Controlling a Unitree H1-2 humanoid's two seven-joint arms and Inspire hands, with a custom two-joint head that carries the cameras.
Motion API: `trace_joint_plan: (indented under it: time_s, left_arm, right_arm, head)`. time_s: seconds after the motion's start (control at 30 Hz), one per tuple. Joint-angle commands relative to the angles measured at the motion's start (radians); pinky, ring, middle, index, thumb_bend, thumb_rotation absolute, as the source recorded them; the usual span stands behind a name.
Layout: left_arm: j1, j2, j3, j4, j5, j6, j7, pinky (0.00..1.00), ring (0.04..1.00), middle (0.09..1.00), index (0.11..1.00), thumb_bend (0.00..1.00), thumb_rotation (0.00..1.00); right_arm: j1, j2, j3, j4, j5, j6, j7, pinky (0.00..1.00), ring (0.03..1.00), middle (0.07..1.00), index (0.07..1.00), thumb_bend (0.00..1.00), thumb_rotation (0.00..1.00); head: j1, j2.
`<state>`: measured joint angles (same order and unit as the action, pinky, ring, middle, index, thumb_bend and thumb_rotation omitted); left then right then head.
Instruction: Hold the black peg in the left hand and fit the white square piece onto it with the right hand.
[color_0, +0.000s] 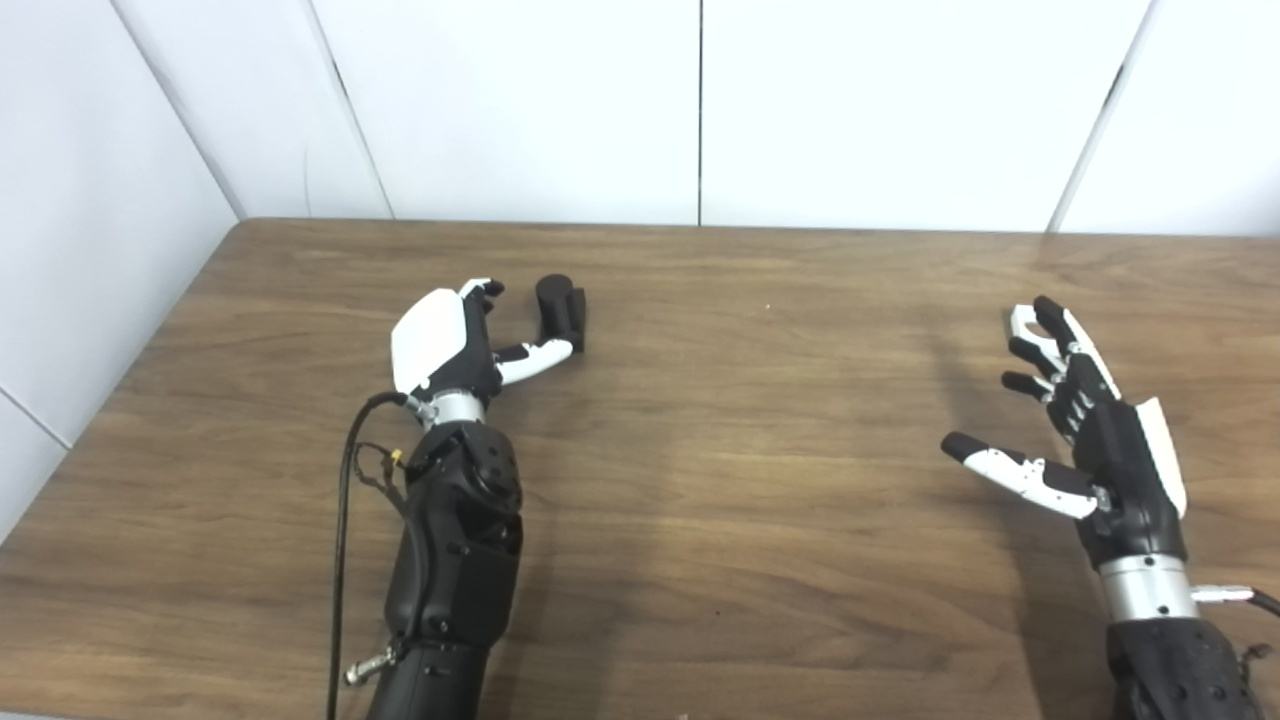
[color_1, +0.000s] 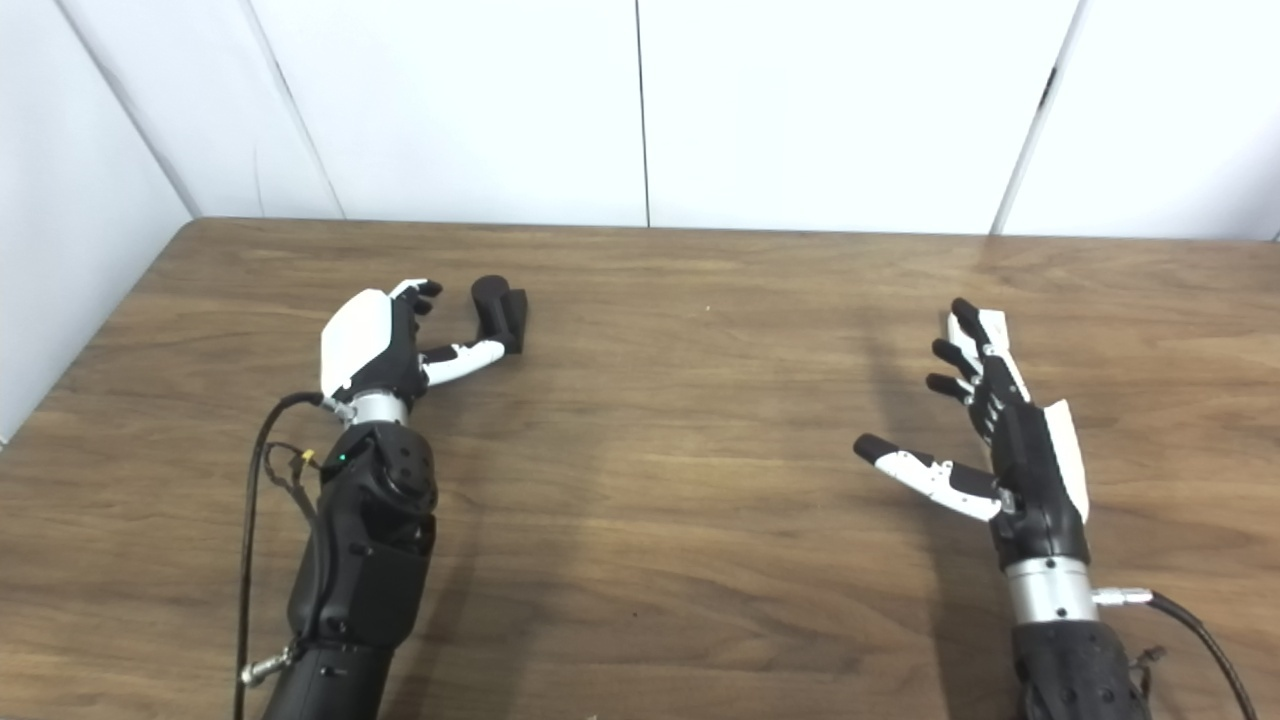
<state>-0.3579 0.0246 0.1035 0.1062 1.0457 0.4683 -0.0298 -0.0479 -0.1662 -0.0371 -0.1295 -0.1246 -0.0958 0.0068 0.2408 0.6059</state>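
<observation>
Peg (color_0: 560, 312) on table (color_0: 720, 480) far left, just right of left hand (color_0: 445, 345), perhaps touching; right hand (color_0: 1085, 430) far right.

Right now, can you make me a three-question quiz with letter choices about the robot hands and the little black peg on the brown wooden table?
1. Where is the small black plastic peg?
A. beside the left hand
B. beside the right hand
C. at the table's near edge

2. How many white square pieces show?
A. two
B. one
C. none

3. How is the right hand?
A. closed on the peg
B. open, holding nothing
C. flat on the brown wooden table

Answers: 1 A, peg sits at its fingertips. 2 B, one is visible at the right hand's fingertips. 3 B, fingers spread apart.
</observation>
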Motion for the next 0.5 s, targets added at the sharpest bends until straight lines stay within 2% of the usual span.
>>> trace_joint_plan:
  time_s: [0.0, 0.13, 0.33, 0.47]
  left_arm:
    - [-0.045, 0.007, 0.001, 0.009, 0.039, 0.001, -0.020, 0.60, 0.761, 0.807, 0.815, 0.96, 0.53]
    - [-0.055, 0.003, -0.002, 0.023, 0.077, 0.001, -0.065, 0.58, 0.748, 0.806, 0.831, 0.98, 0.55]
    - [-0.069, -0.005, -0.013, 0.018, 0.174, 0.001, -0.174, 0.62, 0.802, 0.841, 0.875, 1.00, 0.59]
    - [-0.078, -0.008, -0.023, 0.020, 0.241, 0.001, -0.236, 0.60, 0.782, 0.824, 0.871, 1.00, 0.61]
  right_arm:
    - [-0.027, -0.002, 0.002, -0.031, -0.007, -0.043, -0.004, 0.77, 0.872, 0.958, 0.929, 0.71, 0.19]
    - [-0.028, 0.000, 0.005, -0.031, -0.010, -0.042, -0.003, 0.76, 0.869, 0.952, 0.925, 0.71, 0.18]
    - [-0.035, 0.004, 0.008, -0.018, -0.022, -0.043, -0.010, 0.75, 0.858, 0.948, 0.924, 0.72, 0.19]
    - [-0.045, 0.006, 0.011, 0.003, -0.019, -0.058, -0.009, 0.75, 0.856, 0.949, 0.921, 0.73, 0.19]
  head:
    - [0.001, 0.000]
    - [-0.001, 0.001]
    - [-0.010, 0.005]
    - [-0.013, 0.004]
